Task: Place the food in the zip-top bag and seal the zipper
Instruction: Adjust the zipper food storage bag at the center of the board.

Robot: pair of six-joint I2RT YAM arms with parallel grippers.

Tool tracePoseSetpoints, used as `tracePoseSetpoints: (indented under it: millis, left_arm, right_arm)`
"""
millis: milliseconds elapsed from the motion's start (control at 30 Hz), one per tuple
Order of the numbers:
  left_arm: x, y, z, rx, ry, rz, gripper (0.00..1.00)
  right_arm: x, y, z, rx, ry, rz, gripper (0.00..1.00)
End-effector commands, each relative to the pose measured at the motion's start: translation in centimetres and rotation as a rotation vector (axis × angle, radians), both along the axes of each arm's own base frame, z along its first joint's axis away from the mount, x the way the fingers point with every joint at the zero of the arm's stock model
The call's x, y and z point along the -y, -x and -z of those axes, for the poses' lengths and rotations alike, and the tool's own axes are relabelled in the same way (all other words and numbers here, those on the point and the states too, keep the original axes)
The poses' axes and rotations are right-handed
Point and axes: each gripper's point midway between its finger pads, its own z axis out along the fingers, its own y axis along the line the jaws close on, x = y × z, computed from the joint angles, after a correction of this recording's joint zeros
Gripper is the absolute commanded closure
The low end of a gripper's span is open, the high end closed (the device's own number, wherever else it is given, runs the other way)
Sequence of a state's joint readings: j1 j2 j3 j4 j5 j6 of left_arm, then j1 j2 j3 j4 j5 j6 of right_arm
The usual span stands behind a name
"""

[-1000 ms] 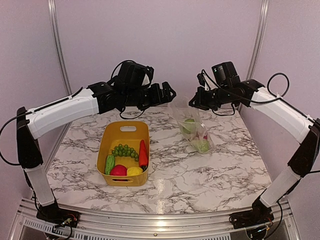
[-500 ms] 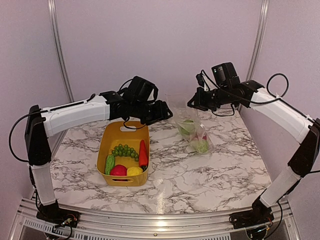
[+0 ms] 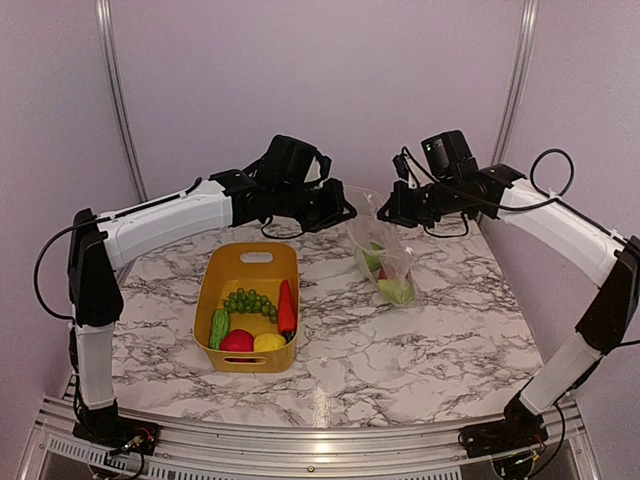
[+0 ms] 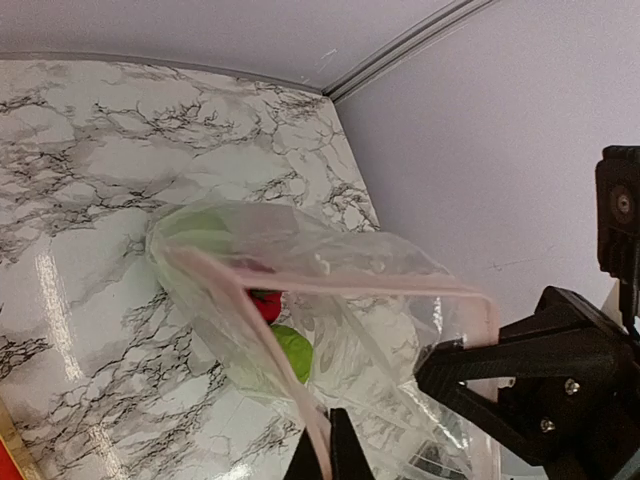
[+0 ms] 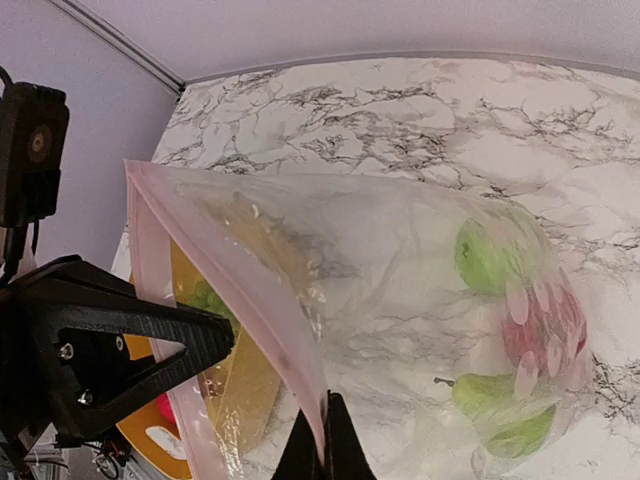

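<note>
The clear zip-top bag [image 3: 385,262] hangs over the table between both grippers, with its lower end resting on the marble. My left gripper [image 3: 345,213] is shut on the pale pink zipper [image 4: 330,283] at one end of the mouth, its jaws [image 4: 325,460] pinching the strip. My right gripper [image 3: 383,210] is shut on the zipper's other end [image 5: 323,450]. The mouth gapes open between them. Inside lie a green apple [image 5: 485,255], a red piece [image 5: 540,330] and a green pear [image 5: 500,410]. More food sits in the yellow tub [image 3: 247,262]: grapes [image 3: 250,300], carrot [image 3: 286,305], cucumber [image 3: 219,327], red apple [image 3: 237,341], lemon [image 3: 269,343].
The yellow tub stands left of the table's centre, just left of the bag. The back wall and its aluminium posts [image 3: 515,80] rise close behind both grippers. Marble tabletop [image 3: 400,350] spreads in front of the bag and tub.
My left gripper dipped, came back to the bag's mouth and went from open to shut on the zipper edge. The bag's mouth now spreads between both grippers. The right arm barely moved.
</note>
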State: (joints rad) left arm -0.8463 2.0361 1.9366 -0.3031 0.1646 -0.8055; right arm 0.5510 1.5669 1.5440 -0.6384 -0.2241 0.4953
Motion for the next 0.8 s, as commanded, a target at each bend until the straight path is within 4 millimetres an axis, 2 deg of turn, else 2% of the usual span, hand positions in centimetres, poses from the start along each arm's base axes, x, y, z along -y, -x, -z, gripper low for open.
tracePoseSetpoints:
  millis: [0, 167, 267, 333, 400, 467, 567, 667, 767]
  left_arm:
    - [1.3, 1.9, -8.1, 0.121, 0.169, 0.046, 1.0]
    - [1.2, 1.6, -5.9, 0.077, 0.119, 0.026, 1.0]
    - [1.6, 1.4, -5.8, 0.082, 0.123, 0.035, 0.78]
    - [1.8, 1.6, -7.2, 0.115, 0.158, 0.057, 0.52]
    - [1.4, 1.8, -9.1, 0.188, 0.168, 0.068, 0.26]
    - [0.6, 2.1, -10.0, 0.231, 0.158, 0.061, 0.03]
    - [-1.4, 2.2, -9.5, 0.278, 0.088, 0.04, 0.01]
    - [-4.0, 2.5, -6.7, 0.265, -0.014, 0.024, 0.01]
    - [-6.9, 3.3, -3.7, 0.251, -0.121, 0.019, 0.01]
  right_arm:
    - [2.8, -0.6, -2.0, 0.05, 0.049, 0.074, 1.0]
    - [8.1, -2.7, -6.8, 0.174, 0.101, 0.217, 1.0]
    - [10.7, -3.7, -8.8, 0.228, 0.171, 0.279, 1.0]
    - [11.6, -4.2, -9.8, 0.249, 0.206, 0.302, 1.0]
    - [11.7, -4.3, -10.2, 0.26, 0.211, 0.304, 1.0]
    - [11.4, -4.2, -9.8, 0.249, 0.194, 0.292, 1.0]
    - [10.2, -3.7, -7.3, 0.196, 0.15, 0.252, 1.0]
    - [9.0, -2.7, -4.1, 0.141, 0.116, 0.218, 1.0]
    - [7.8, -1.6, -1.7, 0.101, 0.095, 0.186, 1.0]
